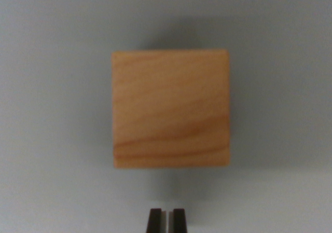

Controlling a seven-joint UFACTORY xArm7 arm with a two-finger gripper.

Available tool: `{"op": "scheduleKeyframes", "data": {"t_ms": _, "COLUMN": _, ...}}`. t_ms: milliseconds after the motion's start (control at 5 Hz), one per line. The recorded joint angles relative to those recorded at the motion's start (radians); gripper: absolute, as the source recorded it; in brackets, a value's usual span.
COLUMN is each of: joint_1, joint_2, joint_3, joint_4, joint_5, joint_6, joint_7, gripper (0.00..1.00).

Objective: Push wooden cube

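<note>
Gripper (166, 220) tips show at the near edge of the wrist view, two dark fingers (154, 220) almost together with only a thin pale slit between, holding nothing and clear of the wooden cube (170, 109). It sits centred just beyond them, square-faced, warm orange grain, on a smooth grey surface (52, 113).
</note>
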Motion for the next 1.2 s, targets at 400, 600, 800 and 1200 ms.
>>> {"op": "scheduleKeyframes", "data": {"t_ms": 400, "joint_1": 0.0004, "joint_2": 0.024, "joint_3": 0.000, "joint_4": 0.039, "joint_5": 0.0003, "joint_6": 0.016, "joint_7": 0.000, "gripper": 1.00}}
{"op": "scheduleKeyframes", "data": {"t_ms": 600, "joint_1": 0.0004, "joint_2": 0.024, "joint_3": 0.000, "joint_4": 0.039, "joint_5": 0.0003, "joint_6": 0.016, "joint_7": 0.000, "gripper": 1.00}}
{"op": "scheduleKeyframes", "data": {"t_ms": 800, "joint_1": 0.0008, "joint_2": 0.048, "joint_3": 0.000, "joint_4": 0.080, "joint_5": 0.0007, "joint_6": 0.032, "joint_7": 0.000, "gripper": 1.00}}
{"op": "scheduleKeyframes", "data": {"t_ms": 1200, "joint_1": 0.0012, "joint_2": 0.075, "joint_3": 0.001, "joint_4": 0.124, "joint_5": 0.0010, "joint_6": 0.049, "joint_7": 0.000, "gripper": 1.00}}
